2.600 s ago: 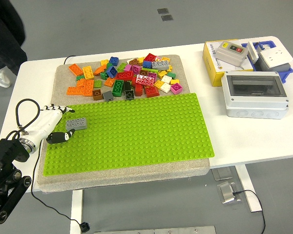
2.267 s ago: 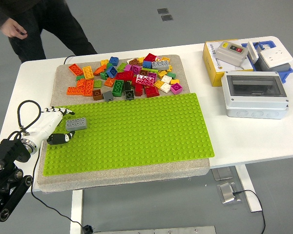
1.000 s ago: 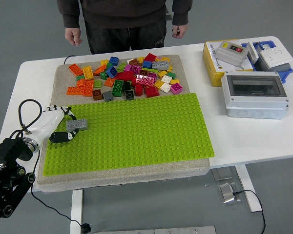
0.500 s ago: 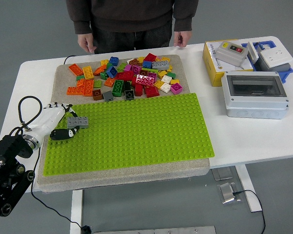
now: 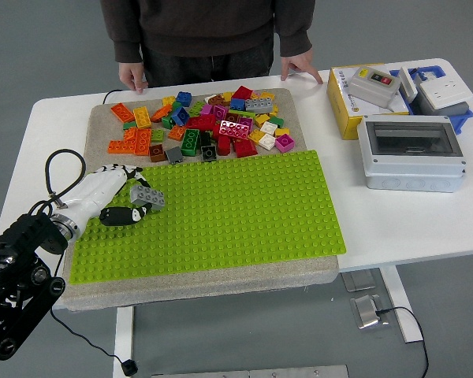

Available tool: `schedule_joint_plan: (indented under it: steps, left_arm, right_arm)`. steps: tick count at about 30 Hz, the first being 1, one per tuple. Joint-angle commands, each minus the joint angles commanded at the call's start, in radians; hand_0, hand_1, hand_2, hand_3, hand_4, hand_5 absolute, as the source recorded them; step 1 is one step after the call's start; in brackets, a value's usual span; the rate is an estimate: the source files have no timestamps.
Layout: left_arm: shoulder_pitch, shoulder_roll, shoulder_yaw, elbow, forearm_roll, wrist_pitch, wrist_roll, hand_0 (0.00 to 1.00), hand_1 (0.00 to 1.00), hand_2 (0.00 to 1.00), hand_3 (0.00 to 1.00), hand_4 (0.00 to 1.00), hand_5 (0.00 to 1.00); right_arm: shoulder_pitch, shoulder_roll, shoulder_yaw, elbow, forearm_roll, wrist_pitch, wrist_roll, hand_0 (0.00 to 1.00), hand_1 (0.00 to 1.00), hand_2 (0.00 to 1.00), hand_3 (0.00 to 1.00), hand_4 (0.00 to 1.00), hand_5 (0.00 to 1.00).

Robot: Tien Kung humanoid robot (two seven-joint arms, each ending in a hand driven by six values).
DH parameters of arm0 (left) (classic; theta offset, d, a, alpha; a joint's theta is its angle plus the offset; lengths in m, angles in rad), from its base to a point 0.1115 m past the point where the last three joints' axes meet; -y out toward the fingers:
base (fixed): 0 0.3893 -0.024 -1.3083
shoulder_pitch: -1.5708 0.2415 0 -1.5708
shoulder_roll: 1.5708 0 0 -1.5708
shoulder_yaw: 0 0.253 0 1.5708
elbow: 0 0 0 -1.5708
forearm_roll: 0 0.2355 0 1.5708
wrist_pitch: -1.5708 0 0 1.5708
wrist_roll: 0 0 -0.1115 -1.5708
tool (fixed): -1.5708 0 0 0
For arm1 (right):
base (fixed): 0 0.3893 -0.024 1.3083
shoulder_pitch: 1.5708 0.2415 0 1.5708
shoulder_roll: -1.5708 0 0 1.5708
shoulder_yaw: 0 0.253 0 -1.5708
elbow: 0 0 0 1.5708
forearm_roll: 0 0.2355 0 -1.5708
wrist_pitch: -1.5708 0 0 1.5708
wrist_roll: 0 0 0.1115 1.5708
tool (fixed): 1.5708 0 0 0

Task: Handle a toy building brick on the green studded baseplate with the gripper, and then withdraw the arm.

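The green studded baseplate [image 5: 221, 213] lies on a beige mat in the middle of the table. Over its left end my left hand [image 5: 122, 201], white with black fingertips, is shut on a grey brick [image 5: 147, 195]. The brick is tilted, its right end lower, and sits between the fingers above and the thumb [image 5: 118, 214] below. Whether it touches the studs I cannot tell. My right arm is out of view.
A pile of several coloured bricks [image 5: 205, 126] lies on the mat behind the baseplate. A person stands at the far side, one hand [image 5: 303, 67] on the table edge. A grey enclosure [image 5: 410, 151], a yellow box [image 5: 359, 98] and a blue tray [image 5: 441, 90] stand at the right.
My left hand has moved right and a little inward over the baseplate, carrying the grey brick, which now tilts. The person has stepped up to the far edge and set a hand on the table.
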Motion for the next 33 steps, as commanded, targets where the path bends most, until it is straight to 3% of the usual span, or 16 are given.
schedule_joint_plan:
  steps: [5, 9, 17, 33]
  left_arm:
    - [0.016, -0.017, -0.016, -0.044, -0.031, 0.013, -0.011, 0.994, 0.916, 0.880, 0.592, 0.632, 0.262]
    - [0.027, -0.057, -0.015, -0.053, -0.042, 0.029, -0.022, 0.993, 0.917, 0.879, 0.593, 0.631, 0.263]
    - [0.028, -0.126, 0.057, -0.025, -0.062, 0.065, -0.045, 0.993, 0.915, 0.878, 0.595, 0.629, 0.264]
    - [-0.001, -0.157, 0.126, 0.100, -0.072, 0.129, -0.114, 0.992, 0.908, 0.869, 0.593, 0.627, 0.265]
  right_arm:
    - [-0.001, 0.000, 0.001, 0.000, 0.000, 0.000, 0.000, 0.656, 0.656, 0.685, 0.520, 0.411, 0.707]
    - [-0.001, 0.000, 0.000, 0.000, 0.001, 0.000, 0.000, 0.656, 0.656, 0.685, 0.519, 0.411, 0.707]
    - [0.000, -0.001, -0.006, 0.000, 0.003, -0.001, -0.001, 0.656, 0.656, 0.685, 0.519, 0.411, 0.707]
    - [0.001, -0.001, -0.008, 0.000, -0.002, 0.000, -0.002, 0.656, 0.656, 0.684, 0.516, 0.410, 0.708]
